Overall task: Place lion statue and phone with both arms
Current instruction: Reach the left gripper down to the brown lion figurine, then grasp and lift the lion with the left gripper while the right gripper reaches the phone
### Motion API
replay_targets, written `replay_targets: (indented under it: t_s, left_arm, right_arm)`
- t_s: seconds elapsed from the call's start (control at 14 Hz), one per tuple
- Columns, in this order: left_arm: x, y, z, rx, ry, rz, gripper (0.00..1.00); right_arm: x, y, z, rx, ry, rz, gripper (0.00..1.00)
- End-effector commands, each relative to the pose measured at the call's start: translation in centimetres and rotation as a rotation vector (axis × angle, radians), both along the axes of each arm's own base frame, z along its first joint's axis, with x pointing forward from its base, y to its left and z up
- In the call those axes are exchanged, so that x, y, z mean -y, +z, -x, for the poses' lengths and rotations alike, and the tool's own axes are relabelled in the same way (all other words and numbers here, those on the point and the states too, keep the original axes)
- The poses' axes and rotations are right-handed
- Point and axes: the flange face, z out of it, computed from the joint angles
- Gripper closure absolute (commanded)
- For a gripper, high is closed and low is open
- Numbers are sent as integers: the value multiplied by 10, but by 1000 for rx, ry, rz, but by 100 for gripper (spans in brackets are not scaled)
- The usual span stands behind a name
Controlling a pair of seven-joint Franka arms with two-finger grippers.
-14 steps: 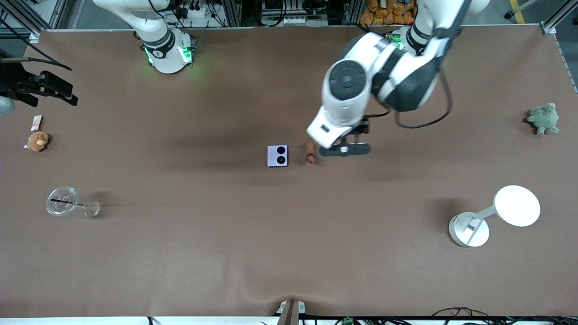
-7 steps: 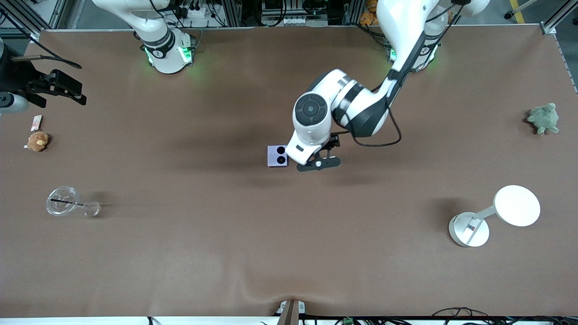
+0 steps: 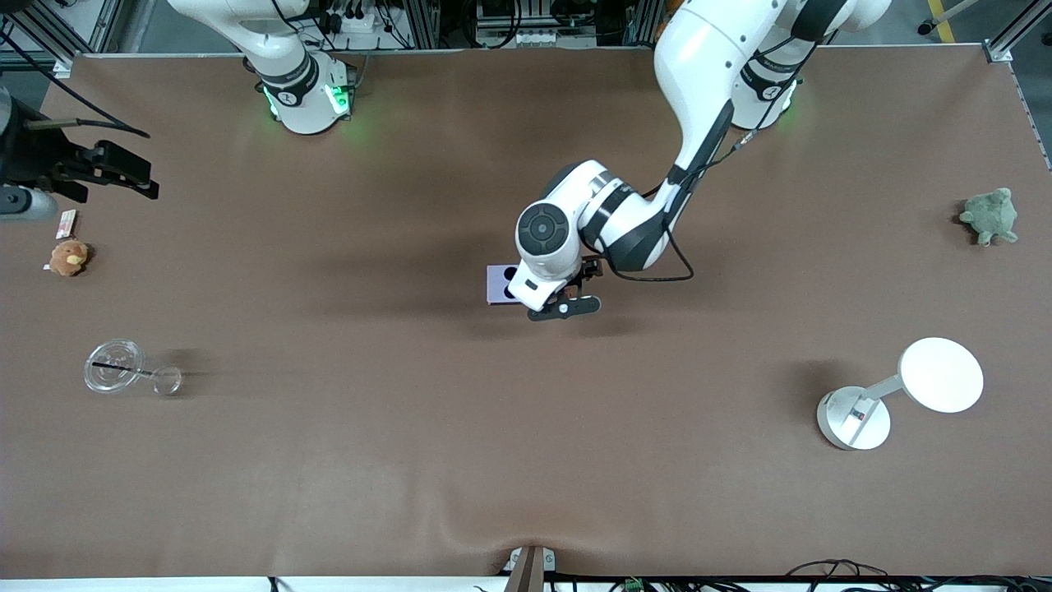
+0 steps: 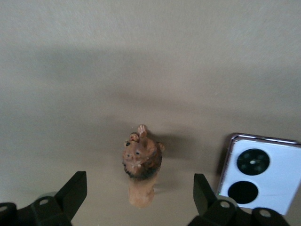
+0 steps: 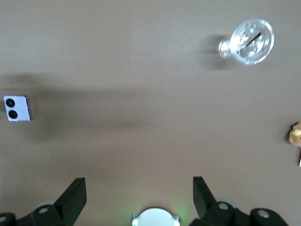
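The lion statue (image 4: 141,162) stands on the brown table, its dark-maned head facing the left wrist camera. My left gripper (image 4: 139,195) is open, hovering over it with one finger on each side and clear of it. In the front view the left hand (image 3: 552,289) covers the lion. The lavender phone (image 4: 258,174) lies flat beside the lion toward the right arm's end, camera circles up; it is partly visible in the front view (image 3: 496,286) and small in the right wrist view (image 5: 17,108). My right gripper (image 3: 130,174) is open and empty, waiting high over the right arm's end of the table.
A tan plush toy (image 3: 68,256) and a small card (image 3: 66,224) lie under the right gripper. A clear stemmed glass sits nearer the front camera. A green plush turtle (image 3: 990,215) and a white round stand (image 3: 904,395) are at the left arm's end.
My left arm has swung toward the phone and come down over the lion, which it now hides in the front view. The right gripper has drifted slightly.
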Motion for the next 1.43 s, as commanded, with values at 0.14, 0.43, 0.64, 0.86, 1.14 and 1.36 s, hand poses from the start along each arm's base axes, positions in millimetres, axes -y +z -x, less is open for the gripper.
replay_targets:
  t_s: [0.14, 0.43, 0.64, 0.86, 1.14, 1.36]
  left_arm:
    - [9, -34, 30, -30, -26, -57, 7]
    - [5, -29, 20, 8, 168, -83, 98]
    - [1, -19, 12, 22, 178, -75, 98]
    - [-19, 9, -15, 87, 204, -81, 98]
    - [-109, 50, -90, 184, 305, -121, 98]
    - [-208, 52, -143, 174, 389, -141, 98]
  right_arm:
    - [-6, -57, -25, -166, 17, 43, 0]
    - [-57, -78, -29, -195, 74, 33, 0]
    - [-106, -105, -35, -208, -48, -18, 0]
    - [-125, -126, -38, -190, -77, -76, 0]
    - [-171, -145, -29, -164, -147, -69, 0]
    - [-220, -180, -16, -143, -207, -101, 0]
